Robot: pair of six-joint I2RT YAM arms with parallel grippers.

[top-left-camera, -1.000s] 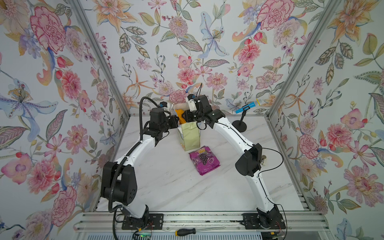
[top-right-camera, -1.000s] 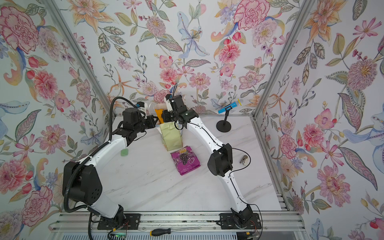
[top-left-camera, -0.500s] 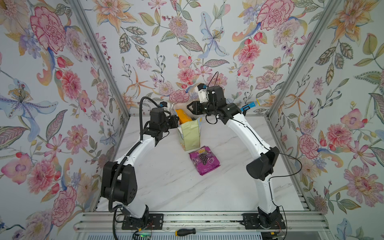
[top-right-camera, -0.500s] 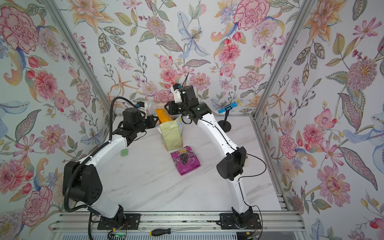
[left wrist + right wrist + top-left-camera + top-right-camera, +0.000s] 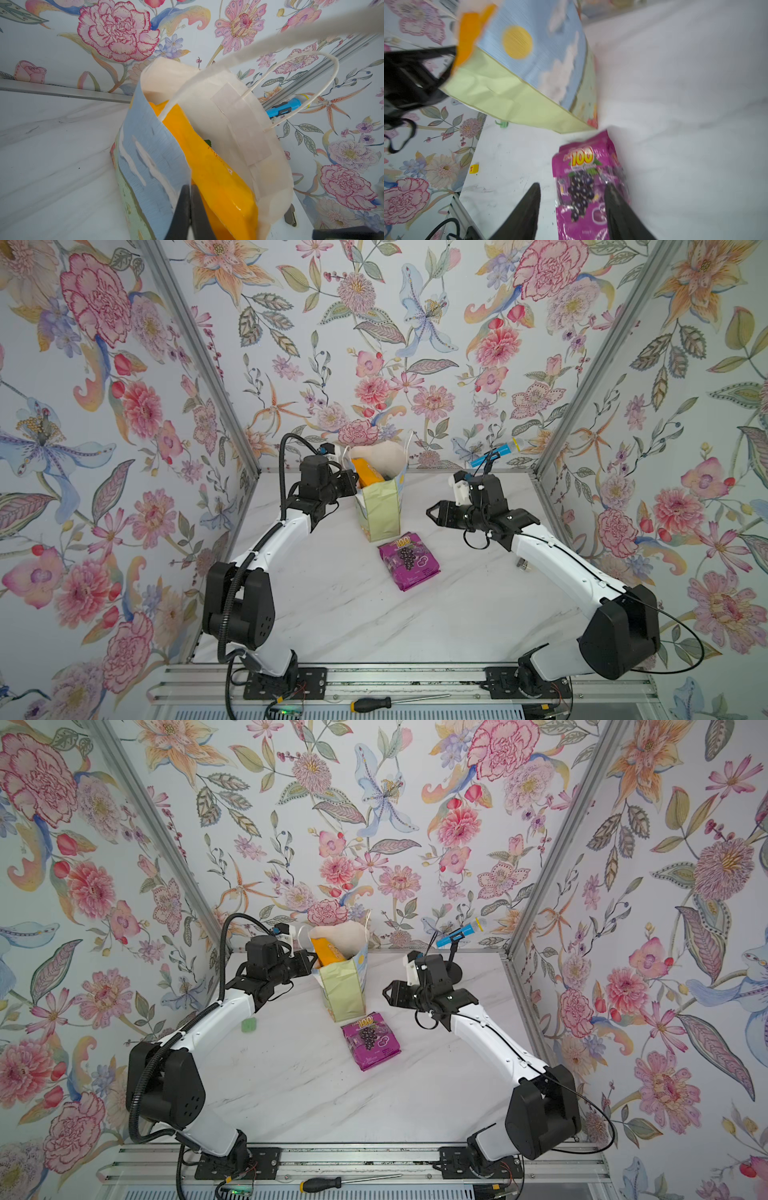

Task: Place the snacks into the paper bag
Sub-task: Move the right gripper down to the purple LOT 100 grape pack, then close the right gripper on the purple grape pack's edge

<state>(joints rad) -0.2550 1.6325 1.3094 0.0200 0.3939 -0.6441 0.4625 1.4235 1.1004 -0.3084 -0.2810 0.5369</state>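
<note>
A: On the counter (image 5: 332, 626), what stood out most?
B: The paper bag (image 5: 380, 512), upright and open near the back wall. The left jaws were pressed together on its rim, on the blue printed side, holding the mouth open.
A: And the snacks?
B: A purple packet (image 5: 409, 562) with grapes lay flat just in front of the bag's foot. An orange packet (image 5: 368, 477) stuck up out of the bag's mouth. Whatever lay deeper was hidden.
A: The right jaws?
B: Apart and empty, in the air to the right of the bag. The right wrist view showed the purple packet ahead of them.
A: Which step, then?
B: I'd judge the purple packet was next. The right arm would need to come down over it, close on an edge and lift it above the rim. Then it would let go beside the orange one, with the left hold steadying the bag.
</note>
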